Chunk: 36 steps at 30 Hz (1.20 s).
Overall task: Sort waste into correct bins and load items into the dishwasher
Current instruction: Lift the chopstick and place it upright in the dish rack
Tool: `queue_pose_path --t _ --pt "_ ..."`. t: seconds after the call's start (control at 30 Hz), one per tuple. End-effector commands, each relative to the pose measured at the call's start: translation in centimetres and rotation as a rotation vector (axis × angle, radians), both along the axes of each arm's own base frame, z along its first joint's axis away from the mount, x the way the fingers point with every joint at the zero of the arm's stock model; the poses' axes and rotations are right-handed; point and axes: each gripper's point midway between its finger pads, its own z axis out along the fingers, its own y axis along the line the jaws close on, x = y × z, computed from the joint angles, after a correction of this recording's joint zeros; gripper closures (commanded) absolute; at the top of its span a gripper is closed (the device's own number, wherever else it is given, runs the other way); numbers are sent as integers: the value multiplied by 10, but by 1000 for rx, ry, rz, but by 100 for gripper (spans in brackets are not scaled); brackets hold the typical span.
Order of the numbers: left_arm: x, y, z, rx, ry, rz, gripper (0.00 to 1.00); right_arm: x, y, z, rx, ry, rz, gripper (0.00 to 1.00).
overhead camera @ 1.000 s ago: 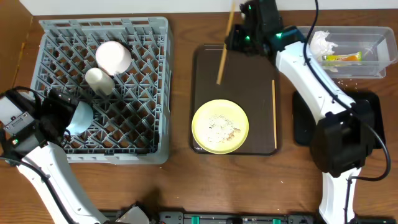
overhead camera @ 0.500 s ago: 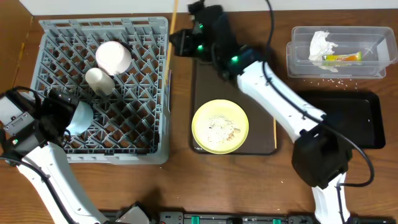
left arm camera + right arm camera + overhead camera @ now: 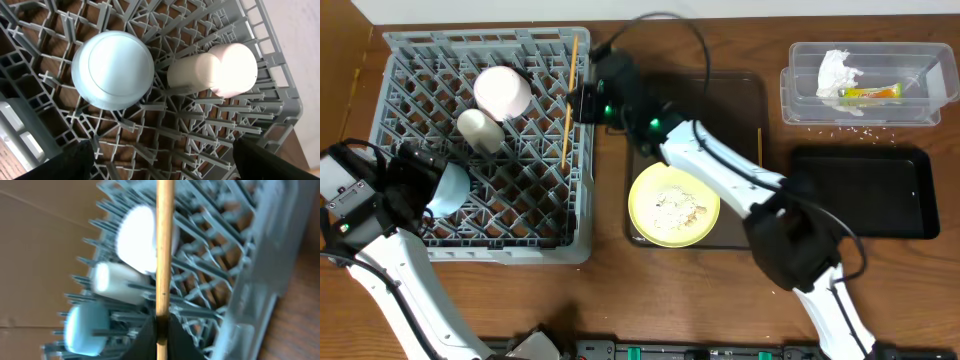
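Observation:
My right gripper (image 3: pixel 582 102) is shut on a wooden chopstick (image 3: pixel 568 105) and holds it over the right side of the grey dish rack (image 3: pixel 582 205); the stick also shows in the right wrist view (image 3: pixel 164 240). A second chopstick (image 3: pixel 760 185) lies on the brown tray. The light blue bowl (image 3: pixel 450 187), white bowl (image 3: pixel 503 90) and white cup (image 3: pixel 480 128) sit upside down in the rack. My left gripper (image 3: pixel 160 160) is open above the rack, near the blue bowl (image 3: pixel 112 70). The yellow plate (image 3: pixel 673 203) holds rice crumbs. Napkin (image 3: pixel 838 70) and wrapper (image 3: pixel 870 93) lie in the clear tub (image 3: pixel 800 105).
The dark brown serving tray (image 3: pixel 735 100) lies between the rack and the bins. The shallow black tray (image 3: pixel 865 195) sits at the right, below the clear tub. A few rice crumbs lie on the table by the tub.
My right arm has swung left from the brown tray's top edge to over the rack, carrying the chopstick. The left arm has not moved.

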Motion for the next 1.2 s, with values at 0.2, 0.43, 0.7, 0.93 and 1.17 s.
queue_pose_path --t 0.2,0.43,0.7,0.93,1.17 --pt "2 -1 -1 -6 -1 -7 10 9 -8 7 -4 -14 -16 69" --pt "2 -1 -1 -6 -1 -7 10 29 -46 50 -118 -111 -31 51" --pt "2 -1 -1 -6 -1 -7 10 63 -222 71 -543 2 -294 1" --pt "2 -1 -1 -6 -2 -7 10 29 -349 24 -752 362 -380 17" --pt "2 -1 -1 -6 -1 -7 10 -13 -390 -16 -835 608 -357 17"
